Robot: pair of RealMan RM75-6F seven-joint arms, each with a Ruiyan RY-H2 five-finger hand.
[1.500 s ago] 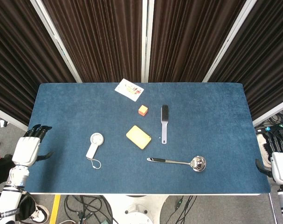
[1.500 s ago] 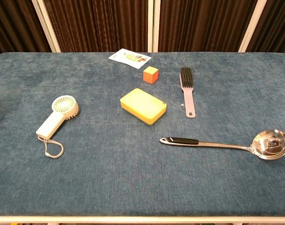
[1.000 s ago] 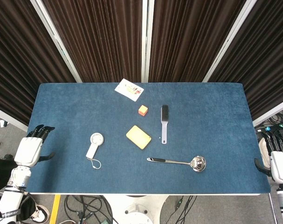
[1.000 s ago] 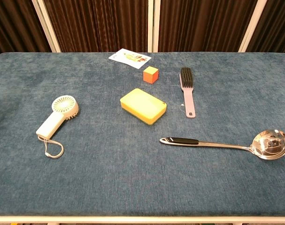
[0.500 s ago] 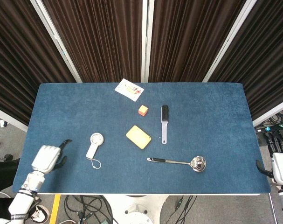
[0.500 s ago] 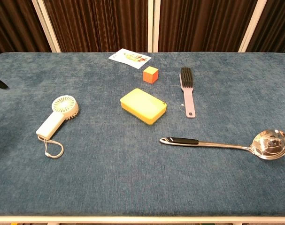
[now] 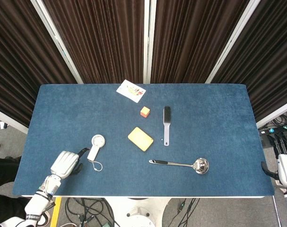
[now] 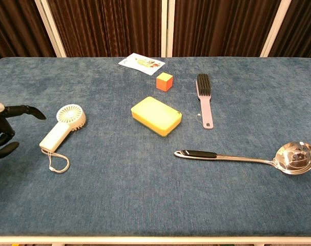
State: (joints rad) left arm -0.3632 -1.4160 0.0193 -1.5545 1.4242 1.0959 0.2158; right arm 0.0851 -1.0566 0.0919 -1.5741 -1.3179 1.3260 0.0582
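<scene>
My left hand hovers over the blue table's front left part, fingers spread and holding nothing, just left of a small white handheld fan with a wrist loop. My right hand stays off the table's right edge, beside it, fingers apart and empty; the chest view does not show it. A yellow sponge lies mid-table.
An orange cube, a lilac brush, a steel ladle and a printed card lie on the blue cloth table. Dark curtains hang behind.
My left hand has swung from beside the table's left edge in over the cloth, rightward, ending close to the white fan. The right hand has barely shifted.
</scene>
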